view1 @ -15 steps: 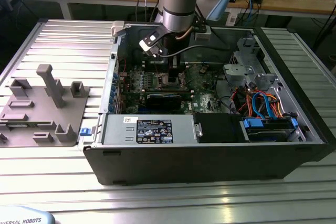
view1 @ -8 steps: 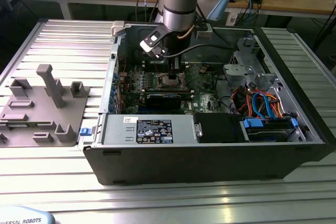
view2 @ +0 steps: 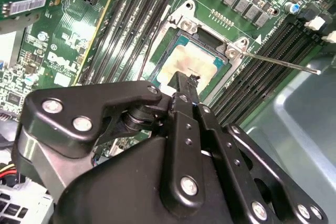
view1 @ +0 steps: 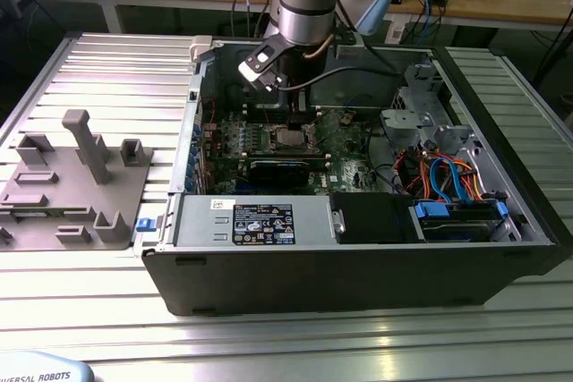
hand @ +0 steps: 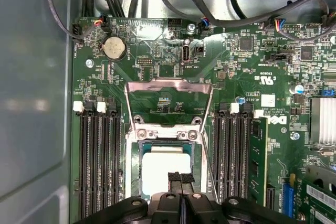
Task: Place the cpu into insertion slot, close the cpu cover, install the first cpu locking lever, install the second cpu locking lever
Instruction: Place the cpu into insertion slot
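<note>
In both wrist views the gripper (hand: 181, 178) (view2: 190, 81) hung over the socket with its jaws drawn together, only a thin seam between the black fingertips and nothing visibly held. Just below the tips the cpu (hand: 157, 169) (view2: 184, 56) lay flat in the insertion slot, its pale metal top up; whether the tips touched it could not be told. Past the chip, the cpu cover (hand: 168, 83) stood folded back on its hinge, open, with green board showing through its cut-out middle. In the second wrist view a thin locking lever (view2: 278, 63) stuck out sideways from a corner of the socket, unlatched. Black memory slots (hand: 97, 161) ran along both sides of the socket, and a coin cell battery (hand: 114, 48) sat further off near the board's edge. In the exterior view the arm reached down into the open computer case (view1: 358, 275), which lay on a ribbed aluminium table (view1: 89, 69), with a grey parts fixture (view1: 72, 176) right beside it on the exterior view's left.
</note>
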